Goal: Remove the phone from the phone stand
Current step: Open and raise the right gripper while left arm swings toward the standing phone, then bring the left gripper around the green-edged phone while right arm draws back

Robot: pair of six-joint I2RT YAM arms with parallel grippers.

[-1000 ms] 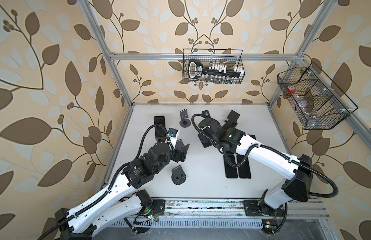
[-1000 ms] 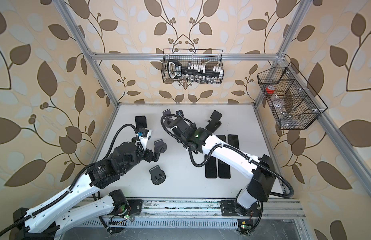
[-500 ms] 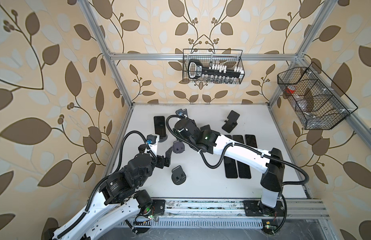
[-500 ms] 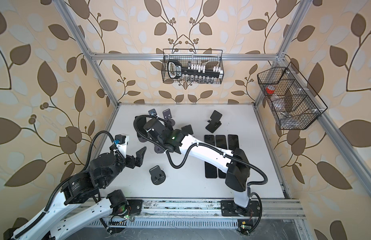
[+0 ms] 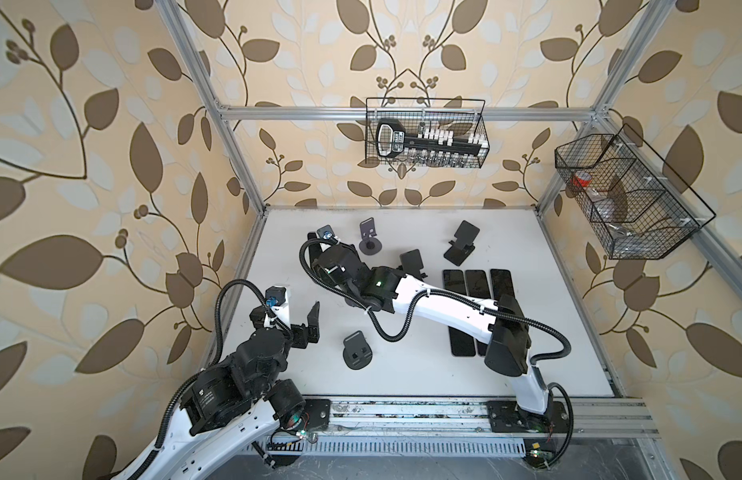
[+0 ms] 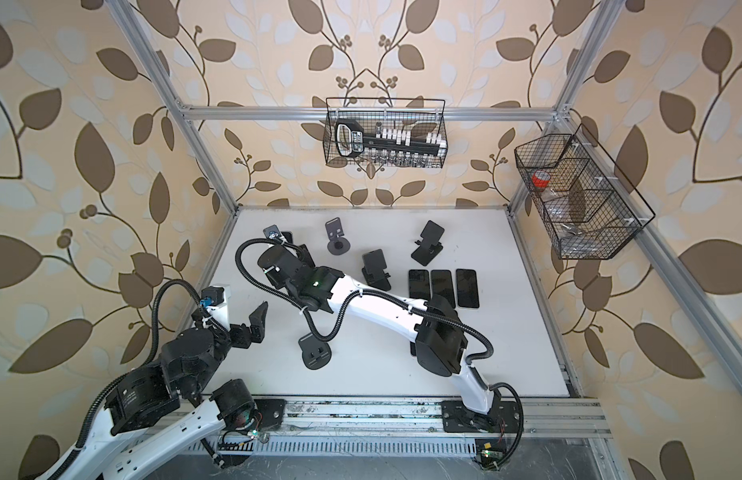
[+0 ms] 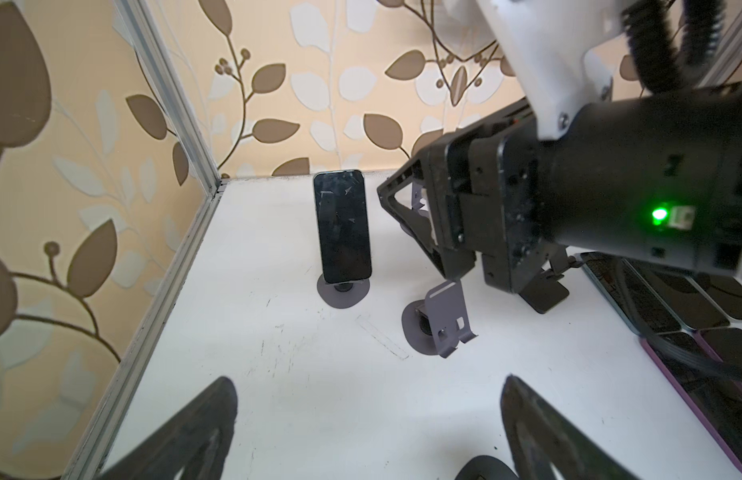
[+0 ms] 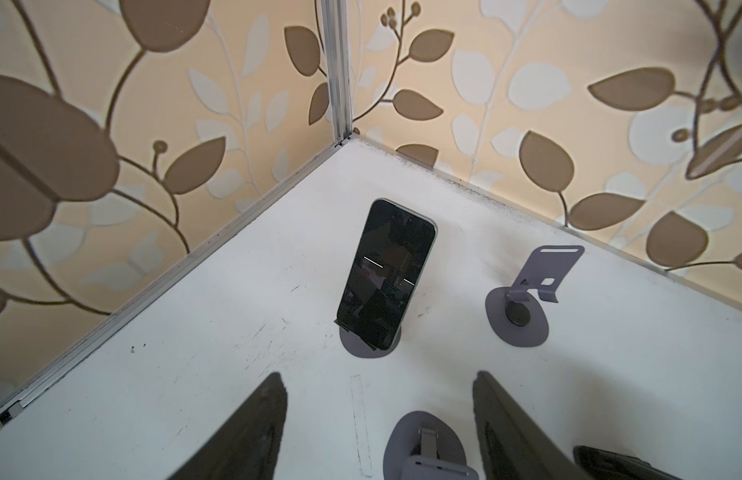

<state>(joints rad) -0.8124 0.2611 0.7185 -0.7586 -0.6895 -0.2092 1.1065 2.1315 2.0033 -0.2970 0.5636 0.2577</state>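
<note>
- right gripper (image 8: pixel 377 376) — fingers (image 8: pixel 253 428) spread wide, gripping nothing.
- phone (image 8: pixel 386 270) is straight ahead of the right fingertips, apart from them, with a strip of bare table (image 8: pixel 194 374) between. Its dark screen faces the gripper and the top leans back a little.
- The phone sits in its stand (image 8: pixel 371 347). The round grey base shows under the phone's lower edge, close to the corner where two walls meet.
- empty stand (image 8: pixel 402 440) is close in, below the gap between the right fingers. Cannot tell whether it touches either one.
- second empty stand (image 8: pixel 523 307) is ahead of the right gripper and off to one side, beside the phone but not touching it.
- left gripper (image 7: pixel 367 380) — fingers spread, empty, high over the table. The phone is well ahead of it, farther off than from the right gripper. The right arm's wrist hangs ahead and to one side, over the empty stand.
- row of flat phones (image 5: pixel 475 282) lies face up behind the right gripper, alongside its forearm.
</note>
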